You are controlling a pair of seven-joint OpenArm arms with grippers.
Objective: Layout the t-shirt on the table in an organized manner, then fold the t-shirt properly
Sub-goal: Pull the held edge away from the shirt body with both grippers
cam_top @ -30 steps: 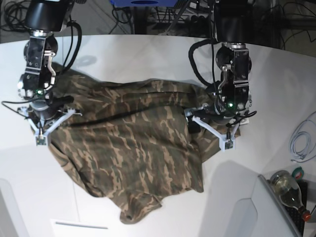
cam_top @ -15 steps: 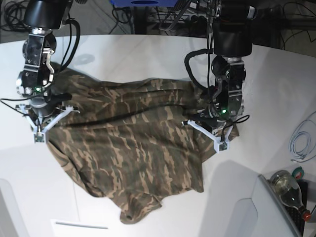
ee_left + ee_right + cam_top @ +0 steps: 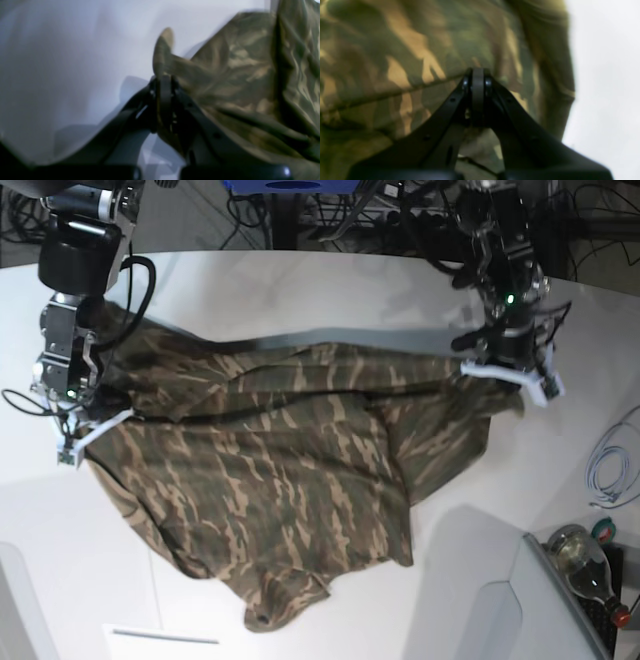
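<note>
The camouflage t-shirt (image 3: 290,480) lies spread and rumpled across the white table (image 3: 300,290), its top edge pulled taut between my two grippers. In the base view my left gripper (image 3: 490,365) is at the upper right, shut on the shirt's right edge. The left wrist view shows the left gripper (image 3: 162,80) with its jaws pinched on a fold of t-shirt (image 3: 250,75), a tip of cloth poking above them. My right gripper (image 3: 85,425) is at the shirt's left edge. In the right wrist view the right gripper (image 3: 478,75) is shut on the t-shirt (image 3: 395,62).
A glass bottle (image 3: 585,565) and a coiled white cable (image 3: 610,465) lie at the right edge. A grey panel (image 3: 500,610) stands at the bottom right. A white slip (image 3: 160,637) lies near the front edge. Dark cables hang behind the table's far edge.
My left gripper has shut on the shirt's right edge and drawn it up and to the right, stretching the top edge. The right gripper has shifted slightly left and back.
</note>
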